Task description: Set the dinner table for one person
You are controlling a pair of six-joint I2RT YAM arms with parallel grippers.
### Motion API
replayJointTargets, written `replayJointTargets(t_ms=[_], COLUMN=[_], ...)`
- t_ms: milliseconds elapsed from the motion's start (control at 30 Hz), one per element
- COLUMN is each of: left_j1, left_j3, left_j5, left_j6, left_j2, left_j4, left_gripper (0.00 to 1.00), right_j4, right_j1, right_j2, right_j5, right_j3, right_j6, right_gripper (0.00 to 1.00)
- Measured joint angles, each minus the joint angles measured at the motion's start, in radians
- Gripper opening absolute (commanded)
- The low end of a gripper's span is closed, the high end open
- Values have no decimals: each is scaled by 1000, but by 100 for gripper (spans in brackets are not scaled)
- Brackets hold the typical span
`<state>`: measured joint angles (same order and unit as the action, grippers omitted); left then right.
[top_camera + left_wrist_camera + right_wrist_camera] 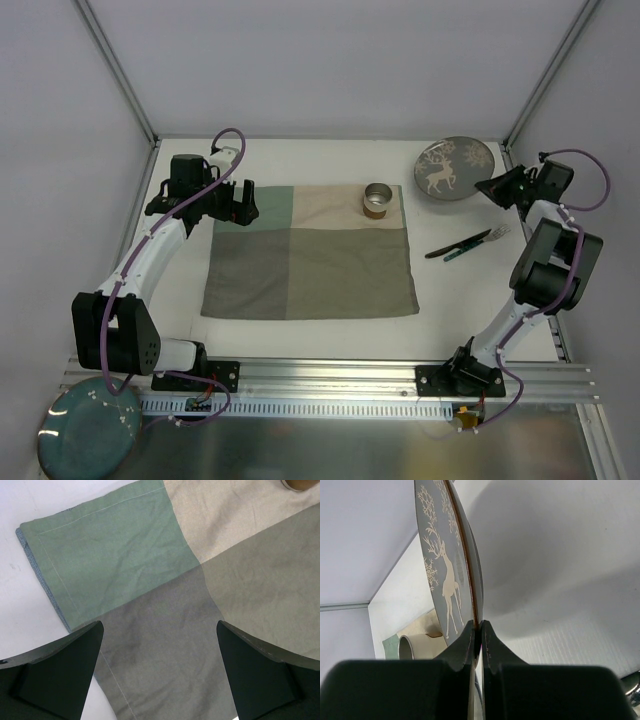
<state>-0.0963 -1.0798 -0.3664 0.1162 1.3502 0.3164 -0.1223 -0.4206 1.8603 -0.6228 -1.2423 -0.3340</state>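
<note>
Worktop fills the middle of the view: rigid, slick, with things to grip on it, I judge. At ten o'clock my left tool hangs apart over the mat. At two o'clock my right tool pinches the plate by its rim, which looks brittle and slippery.

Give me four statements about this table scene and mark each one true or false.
1. The right end effector is shut on the rim of the reindeer plate. True.
2. The cup stands on the bare dinner table. False: it stands on the cloth mat, on its beige patch.
3. The left end effector is open above the mat. True.
4. The cutlery lies on the mat. False: it lies on the table, right of the mat.
</note>
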Motion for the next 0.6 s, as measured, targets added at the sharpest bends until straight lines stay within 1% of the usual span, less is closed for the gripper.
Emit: replayJointTargets(t_ms=[600], left_j1=[0], left_j3=[13], left_j5=[0], left_j6=[0], left_j2=[0], left_j4=[-6], left_gripper=[99], right_j4=[8], right_j1=[0], right_j2=[-82], right_j5=[-30], right_j3=[-22], right_j6=[-40], right_gripper=[0])
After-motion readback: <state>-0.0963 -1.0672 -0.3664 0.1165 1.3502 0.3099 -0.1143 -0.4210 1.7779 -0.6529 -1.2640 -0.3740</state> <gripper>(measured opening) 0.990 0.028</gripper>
